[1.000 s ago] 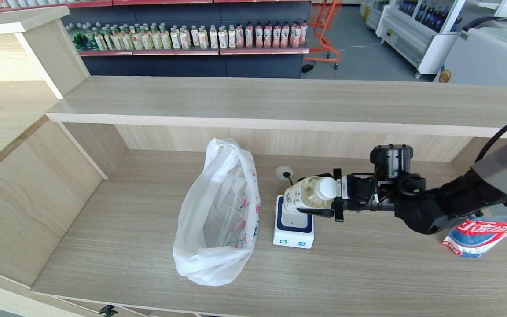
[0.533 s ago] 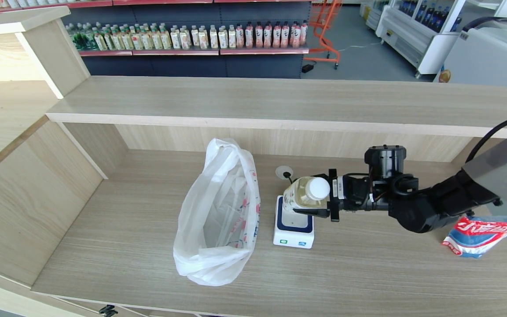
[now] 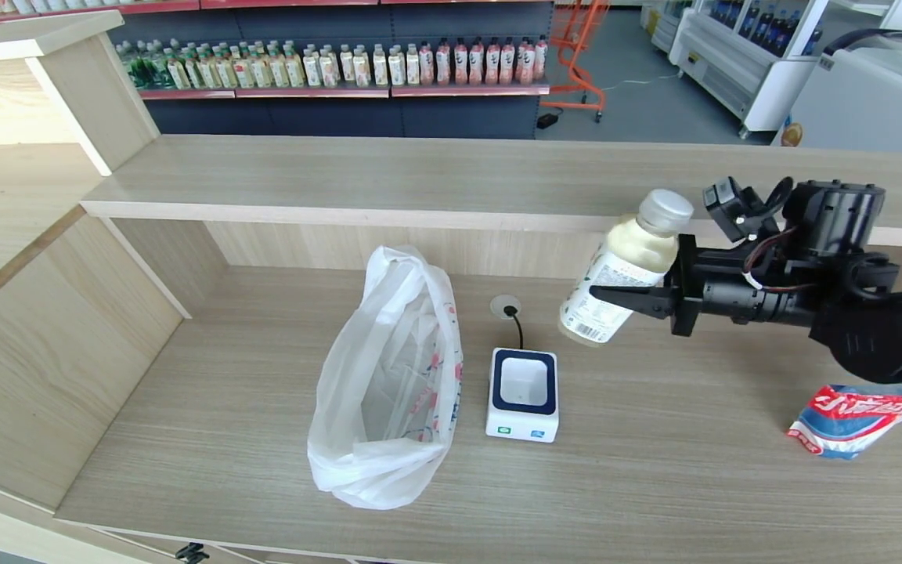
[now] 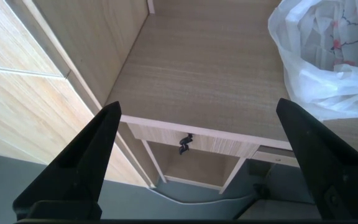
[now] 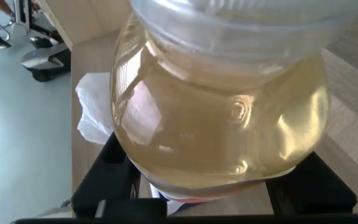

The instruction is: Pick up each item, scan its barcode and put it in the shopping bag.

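The right hand, clamped on the drink bottle, has lifted it off the barcode scanner and holds it tilted, cap up, above the tabletop's back right; the shopping bag lies unmoved beside the scanner; the left hand gapes open by the front edge.

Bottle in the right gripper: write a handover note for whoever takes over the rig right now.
Right gripper: shut on the bottle, tilted in the air to the right of the scanner.
Left gripper: open, empty, by the counter's near edge.
Done: bottle was over the scanner a second ago, now lifted.
Left: drop bottle into the open bag left of the scanner; then scan and bag the pouch at the counter's right end.
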{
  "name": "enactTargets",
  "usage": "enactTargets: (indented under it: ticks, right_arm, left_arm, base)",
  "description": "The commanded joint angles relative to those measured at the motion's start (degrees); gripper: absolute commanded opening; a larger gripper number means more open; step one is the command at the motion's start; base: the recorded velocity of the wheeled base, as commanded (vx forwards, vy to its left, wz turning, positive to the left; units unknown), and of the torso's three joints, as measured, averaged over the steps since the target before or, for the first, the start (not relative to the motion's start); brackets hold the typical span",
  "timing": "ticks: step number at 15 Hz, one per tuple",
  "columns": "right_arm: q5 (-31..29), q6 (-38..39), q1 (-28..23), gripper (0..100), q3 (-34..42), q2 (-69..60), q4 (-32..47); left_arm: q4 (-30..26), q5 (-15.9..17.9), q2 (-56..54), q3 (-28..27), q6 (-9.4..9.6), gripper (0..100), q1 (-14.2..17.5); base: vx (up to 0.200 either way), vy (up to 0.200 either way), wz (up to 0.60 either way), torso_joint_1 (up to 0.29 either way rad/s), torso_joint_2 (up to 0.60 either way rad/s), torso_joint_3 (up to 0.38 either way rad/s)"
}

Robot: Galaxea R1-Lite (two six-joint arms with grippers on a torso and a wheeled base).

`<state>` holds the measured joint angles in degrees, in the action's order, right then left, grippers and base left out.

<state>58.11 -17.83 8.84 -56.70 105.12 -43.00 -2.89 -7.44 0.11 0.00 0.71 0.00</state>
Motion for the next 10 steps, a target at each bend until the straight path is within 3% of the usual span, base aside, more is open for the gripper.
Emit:
enactTargets:
  ticks: [1, 10]
  right_arm:
    - [0.1, 7.9, -3.3, 0, 6.3, -10.6, -0.1]
    - [0.2, 18.3, -5.4, 0, 11.5, -16.5, 0.4]
  left_arm:
    - [0.0, 0.0, 0.0, 0.0, 0.00, 100, 0.0]
    - [0.0, 0.0, 0.0, 0.0, 0.00, 100, 0.0]
  base:
    - [0.000, 0.000, 0.00, 0.000, 0.00, 0.000]
    - [0.000, 0.000, 0.00, 0.000, 0.00, 0.000]
